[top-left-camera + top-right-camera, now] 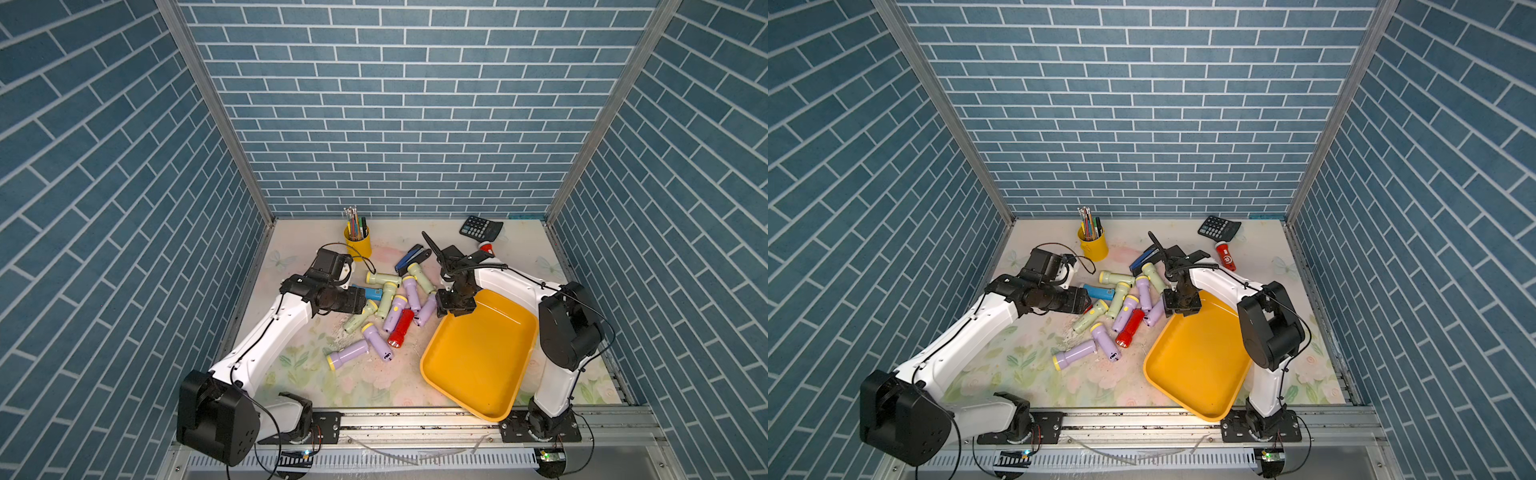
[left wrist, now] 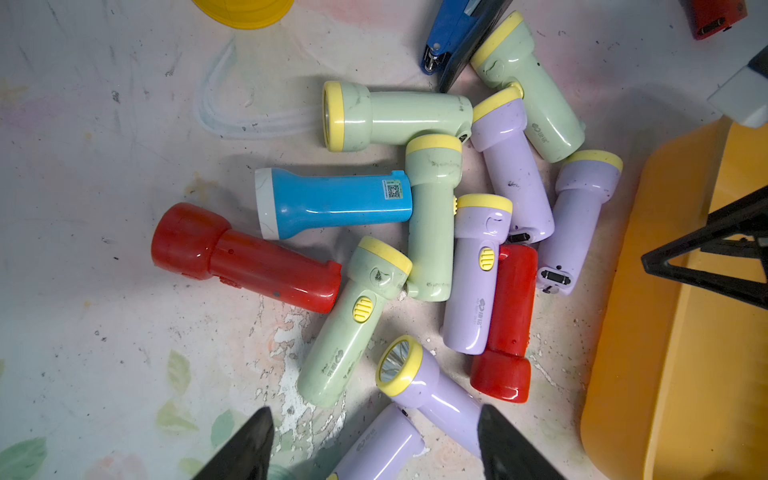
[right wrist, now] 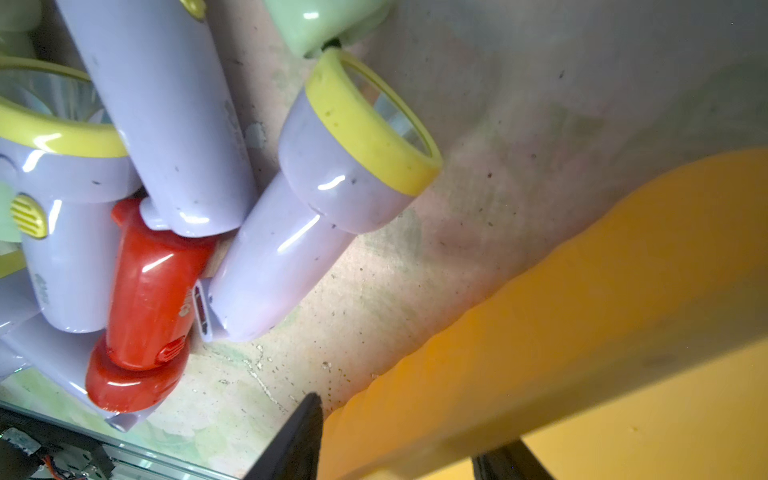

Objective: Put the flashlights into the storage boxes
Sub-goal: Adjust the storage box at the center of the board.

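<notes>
Top views both show the flashlights heaped on the table just beside the yellow tray, with none inside it.

Left wrist: the left gripper hangs open over a lilac torch. It looks like light, stiff, glossy plastic, so I'd pinch it across the narrow barrel.

Right wrist: the right gripper straddles the tray's rim, but I can't tell whether it is clamped.

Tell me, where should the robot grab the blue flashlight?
Grip the blue flashlight round its slim straight handle, coming from above with jaws across it. It lies flat, bare table shows along both long sides, and its tail butts a pale green flashlight.
</notes>
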Controlling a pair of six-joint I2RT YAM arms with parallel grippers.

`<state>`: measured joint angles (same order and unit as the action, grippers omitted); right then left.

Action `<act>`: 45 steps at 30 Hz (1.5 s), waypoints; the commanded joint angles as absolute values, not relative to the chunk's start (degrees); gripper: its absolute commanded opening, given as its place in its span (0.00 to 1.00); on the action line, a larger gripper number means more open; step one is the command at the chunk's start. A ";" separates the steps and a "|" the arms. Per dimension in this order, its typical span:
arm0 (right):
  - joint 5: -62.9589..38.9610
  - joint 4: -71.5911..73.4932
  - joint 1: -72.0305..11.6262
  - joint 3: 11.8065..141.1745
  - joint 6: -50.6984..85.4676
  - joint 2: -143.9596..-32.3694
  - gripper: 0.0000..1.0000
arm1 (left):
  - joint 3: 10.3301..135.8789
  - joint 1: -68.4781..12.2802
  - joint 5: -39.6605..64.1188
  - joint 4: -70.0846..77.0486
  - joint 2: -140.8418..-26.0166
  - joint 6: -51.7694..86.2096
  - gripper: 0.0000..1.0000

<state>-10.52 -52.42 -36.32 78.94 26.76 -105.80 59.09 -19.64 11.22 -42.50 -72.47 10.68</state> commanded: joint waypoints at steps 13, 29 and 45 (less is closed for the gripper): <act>-8.23 -53.29 -36.21 81.15 20.02 -106.88 0.35 | 57.66 -19.78 10.62 -42.32 -71.15 10.99 0.78; -9.62 -52.29 -35.22 82.71 17.86 -105.89 0.23 | 57.57 -19.77 9.83 -42.32 -70.15 11.08 0.78; -12.73 -52.40 -30.91 84.29 23.60 -98.78 0.51 | 58.86 -19.73 12.16 -41.53 -69.87 11.51 0.78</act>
